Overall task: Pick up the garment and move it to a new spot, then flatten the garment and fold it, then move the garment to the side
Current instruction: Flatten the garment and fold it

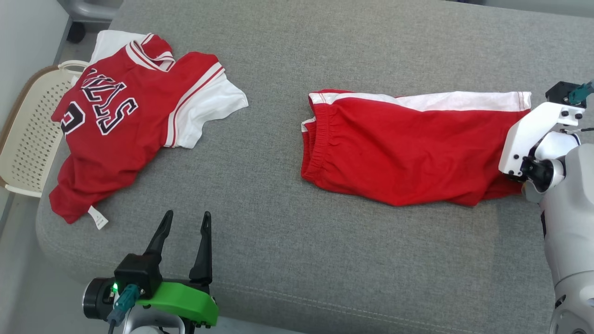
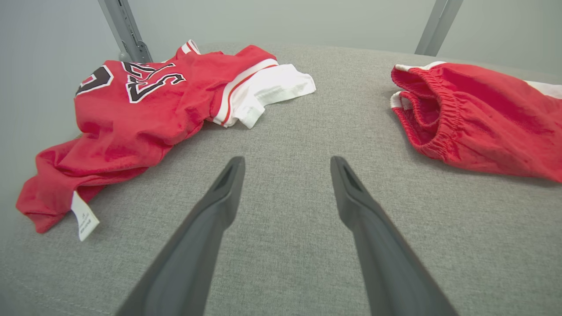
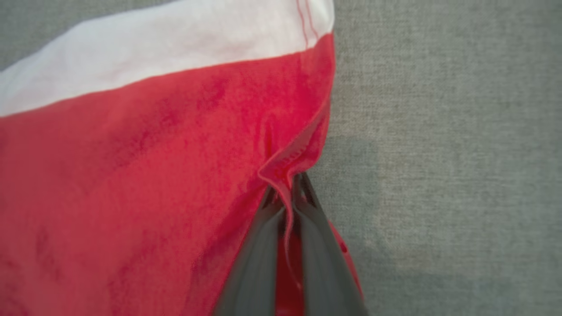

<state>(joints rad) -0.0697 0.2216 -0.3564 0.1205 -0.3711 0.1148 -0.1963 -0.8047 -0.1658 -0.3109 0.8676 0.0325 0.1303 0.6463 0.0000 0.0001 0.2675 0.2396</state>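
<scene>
Left claw [image 1: 188,214] spread wide, empty, at near edge of the grey cushion [image 1: 278,250], well left of the red shorts [image 1: 399,148]. Right claw [image 3: 285,182] pressed together, pinching shorts' right hem. Shorts lie flat-ish on cushion. Red jersey [image 1: 125,125] far left of shorts, w/ basket [image 1: 28,134] beyond.

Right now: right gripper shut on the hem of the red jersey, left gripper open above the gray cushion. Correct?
Not quite: the right gripper is shut on the hem of the red shorts, not the jersey, as the right wrist view shows. The left gripper is open above the gray cushion.
</scene>
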